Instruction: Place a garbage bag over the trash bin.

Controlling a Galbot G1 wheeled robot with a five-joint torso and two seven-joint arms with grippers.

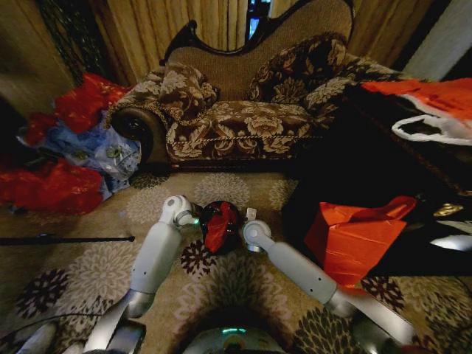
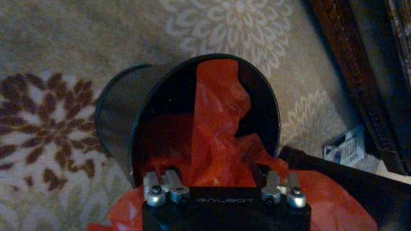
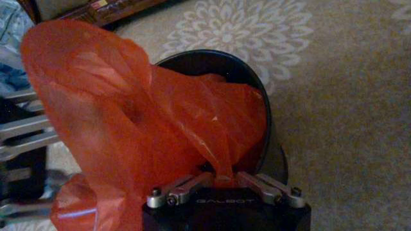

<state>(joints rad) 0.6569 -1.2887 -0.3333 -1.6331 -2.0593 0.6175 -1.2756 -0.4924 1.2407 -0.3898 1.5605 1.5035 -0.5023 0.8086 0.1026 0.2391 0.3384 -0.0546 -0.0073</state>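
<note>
The trash bin (image 1: 221, 228) is a small black cylinder standing on the patterned carpet between my two arms. The garbage bag (image 1: 219, 225), thin crinkly red plastic, hangs partly inside it and spills over the rim. In the left wrist view my left gripper (image 2: 222, 186) sits at the bin's (image 2: 122, 120) near rim, open, its fingers spread wide either side of the bag (image 2: 215, 139). My right gripper (image 3: 222, 179) is at the opposite rim, shut on a fold of the bag (image 3: 128, 110), which billows up above the bin (image 3: 257, 86). In the head view the grippers (image 1: 193, 218) (image 1: 249, 221) flank the bin.
A floral sofa (image 1: 243, 118) stands behind the bin. Heaped red and blue bags (image 1: 66, 155) lie at the left, with a black rod (image 1: 66, 239) on the floor. A stiff orange-red bag (image 1: 354, 236) leans against dark furniture (image 1: 369, 162) at the right.
</note>
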